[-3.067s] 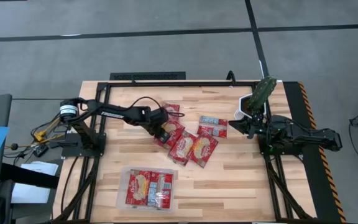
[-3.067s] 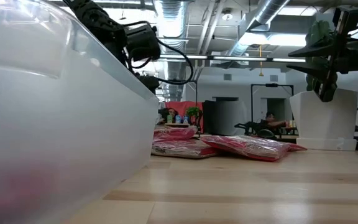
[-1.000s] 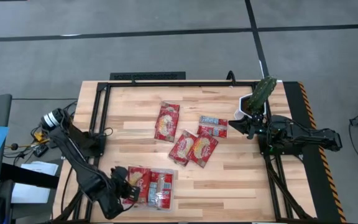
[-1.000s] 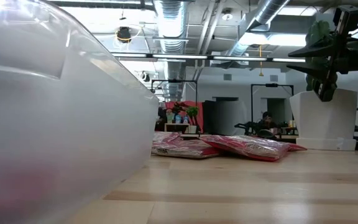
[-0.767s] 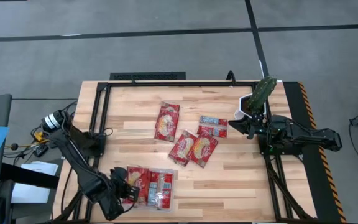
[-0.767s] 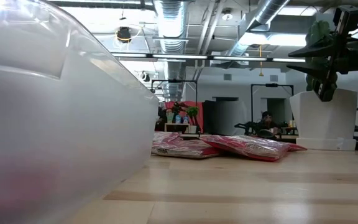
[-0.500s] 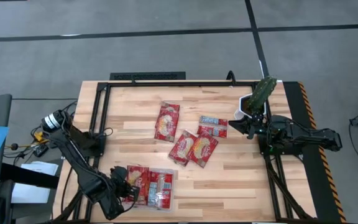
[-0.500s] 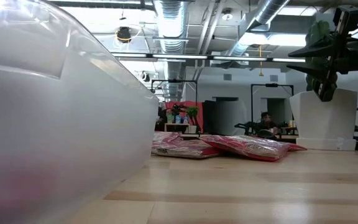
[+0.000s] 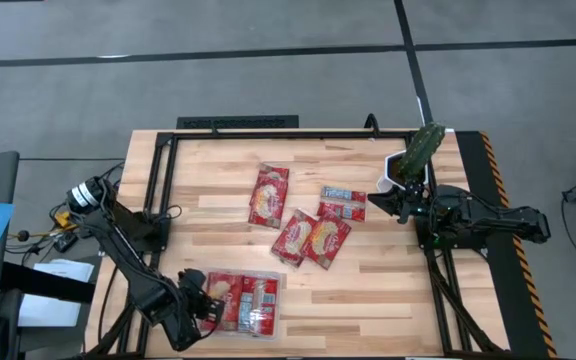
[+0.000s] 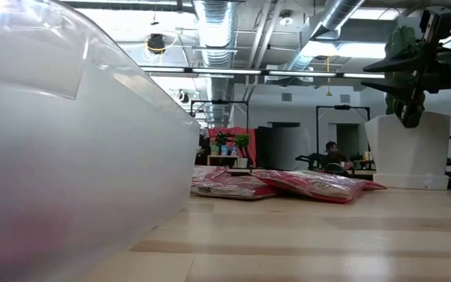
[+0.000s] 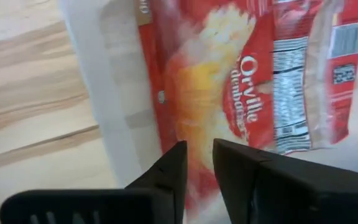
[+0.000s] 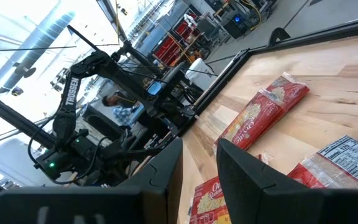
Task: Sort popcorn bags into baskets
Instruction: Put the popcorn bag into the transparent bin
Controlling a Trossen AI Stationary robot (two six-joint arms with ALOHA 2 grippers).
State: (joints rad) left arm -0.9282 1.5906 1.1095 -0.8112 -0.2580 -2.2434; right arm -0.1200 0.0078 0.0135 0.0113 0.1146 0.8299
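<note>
The popcorn bags fall into two groups. Two lie side by side in the clear tray at the near left corner of the counter, flat, with another under the left one. The bag nearest the left end effector shows in the left wrist view directly beyond the fingertips, its cream picture up, just inside the tray's wall. Judging by that, this bag has only just been set down there.

The left end effector hovers over the tray's left edge. Its fingers stand a narrow gap apart and nothing is between them; the bag lies beyond and below them, not gripped.

Five more bags lie well away from that end effector, mid-counter: two overlapping pairs, and one showing its pale label panel. They seem the remaining work, and the overlap may make a clean pick harder.

The right end effector waits at the counter's right edge, beside a white bowl holding a green object. Its fingers are slightly apart and empty, pointed towards the loose bags.
</note>
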